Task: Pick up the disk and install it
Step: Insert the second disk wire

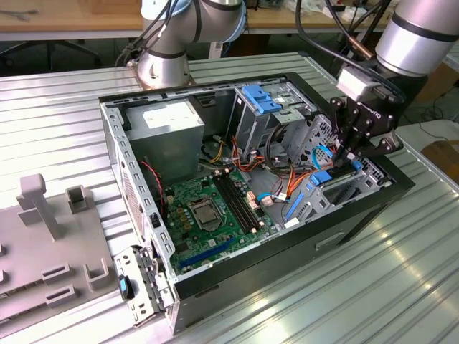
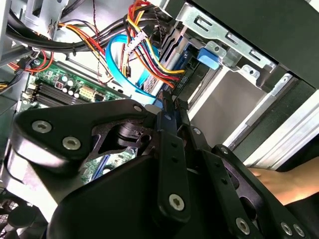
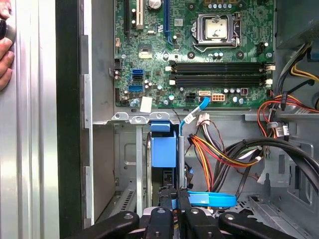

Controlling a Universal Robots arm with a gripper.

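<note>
Disk sits on edge in the lower drive bay of the computer case, at the case's end toward the exterior view's right. In the first wrist view you see its blue rail facing up under the bay's metal lip.

Starting from the exterior view's left, you have a grey moulded fixture lying on the ribbed metal table, close beside the case. The case lies open on its side. Inside it, at the end toward the exterior view's left, the grey power-supply box stands against the back wall. The green motherboard covers the case floor near the middle, with 1 bare processor socket showing. Further toward the exterior view's right stands the metal drive cage with its blue latch, against the back wall.

Last comes the gripper, hanging over the bay at that end of the case. In both wrist views its 2 fingers are drawn close together, tips just above the disk's edge. A sliver of blue shows between them, but you cannot tell whether they pinch it. A blue flat cable runs just beside the fingertips.

A person's hand rests on the table just outside the case wall.
</note>
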